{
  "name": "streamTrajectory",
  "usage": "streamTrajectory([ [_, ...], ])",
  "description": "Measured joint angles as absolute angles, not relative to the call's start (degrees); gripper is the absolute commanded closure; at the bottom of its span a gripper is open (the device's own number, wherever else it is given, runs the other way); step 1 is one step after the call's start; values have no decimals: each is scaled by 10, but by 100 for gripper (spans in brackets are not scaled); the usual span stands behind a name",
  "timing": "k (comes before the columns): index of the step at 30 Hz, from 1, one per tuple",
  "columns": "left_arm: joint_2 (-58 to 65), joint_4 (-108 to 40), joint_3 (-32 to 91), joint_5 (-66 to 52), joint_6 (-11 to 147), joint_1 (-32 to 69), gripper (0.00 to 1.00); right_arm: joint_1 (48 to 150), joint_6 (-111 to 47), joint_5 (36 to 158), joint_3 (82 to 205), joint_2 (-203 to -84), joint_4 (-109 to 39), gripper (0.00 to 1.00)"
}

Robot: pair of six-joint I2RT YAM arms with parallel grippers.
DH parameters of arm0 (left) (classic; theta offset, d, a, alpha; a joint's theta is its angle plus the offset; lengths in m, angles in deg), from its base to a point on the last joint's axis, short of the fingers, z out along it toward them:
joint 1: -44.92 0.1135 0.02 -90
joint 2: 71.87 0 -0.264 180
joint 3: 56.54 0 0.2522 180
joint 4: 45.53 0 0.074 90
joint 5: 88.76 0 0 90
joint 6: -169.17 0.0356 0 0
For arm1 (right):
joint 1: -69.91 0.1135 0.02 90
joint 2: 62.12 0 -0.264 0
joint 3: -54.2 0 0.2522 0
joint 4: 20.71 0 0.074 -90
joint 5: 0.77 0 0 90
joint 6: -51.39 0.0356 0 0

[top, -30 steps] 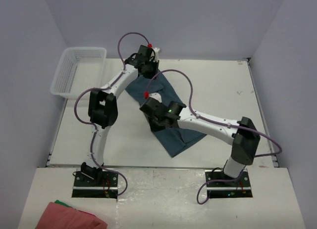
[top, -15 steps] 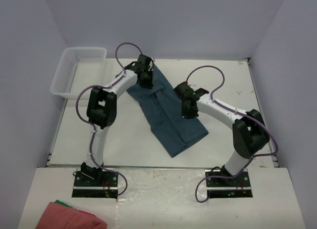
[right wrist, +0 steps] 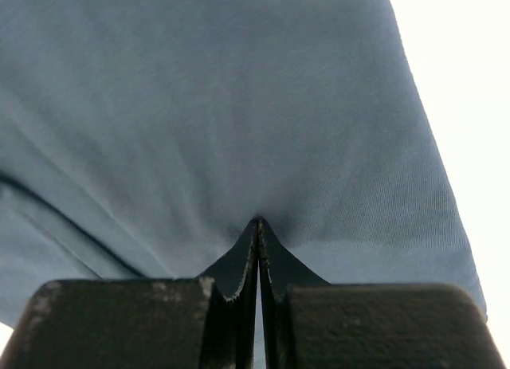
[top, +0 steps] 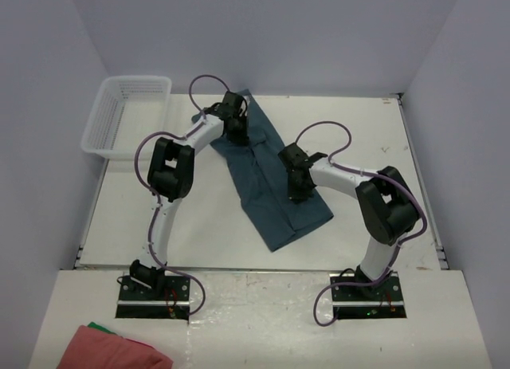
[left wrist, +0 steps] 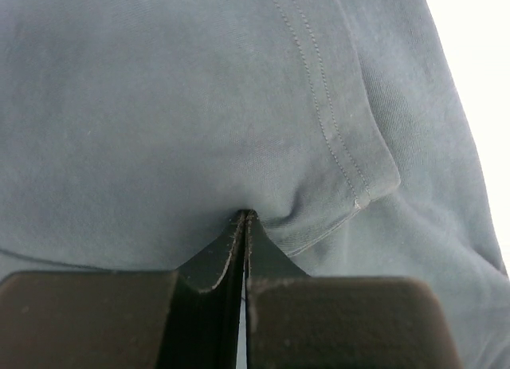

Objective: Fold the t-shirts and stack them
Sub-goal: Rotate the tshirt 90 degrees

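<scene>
Far left: white mesh basket (top: 127, 114) at the table's (top: 382, 146) far-left corner, hanging partly over the left edge. Well apart from the cloth work.

Near-left corner, on the ledge in front of the arm bases: pink-red cloth (top: 111, 349) in a heap, with a sliver of green at its edge.

Left arm: rises from its base, elbow high, forearm angled to the far centre. Left gripper (top: 235, 130) comes down on the far-left part of the t-shirt (top: 271, 202). Wrist view: its 2 fingers (left wrist: 219, 257) are pressed together, with a pucker of blue fabric caught at the tips. A double-stitched hem (left wrist: 335, 138) curls just to the right of the pinch. A purple cable (top: 199, 80) loops above the wrist.

Centre: the t-shirt is 1 dark teal-blue piece, lying as a long slanted band from the far centre of the table down toward the near centre-right. It lies flat apart from a crease running along its length. The left forearm hides part of its far-left edge.

Right gripper (top: 298, 190) presses onto the shirt's right-hand side, about midway along the band. Wrist view: the jaws are closed tight on a small peak of fabric (right wrist: 257, 219), with wrinkles fanning out from the tips. White table shows at the right of that view.

Right arm: elbow raised over the bare right part of the table, forearm reaching left, its wrist covering a stretch of the shirt's right edge.
</scene>
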State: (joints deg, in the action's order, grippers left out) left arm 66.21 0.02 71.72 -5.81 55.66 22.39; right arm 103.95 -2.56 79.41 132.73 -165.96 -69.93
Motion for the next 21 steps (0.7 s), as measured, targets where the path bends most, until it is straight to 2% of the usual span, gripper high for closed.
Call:
streamTrajectory([
  [6,695,-12,764,-83,558,224,100,1064,-15,798,1299,-1647,-651,100],
  [13,733,-9,825,-112,580,228,100,1183,24,814,1349,-1688,-619,100],
  [17,726,-9,816,-107,598,228,100,1232,41,825,1388,-1716,-621,100],
  [21,679,-8,753,-77,610,227,100,1239,52,822,1393,-1714,-648,100],
])
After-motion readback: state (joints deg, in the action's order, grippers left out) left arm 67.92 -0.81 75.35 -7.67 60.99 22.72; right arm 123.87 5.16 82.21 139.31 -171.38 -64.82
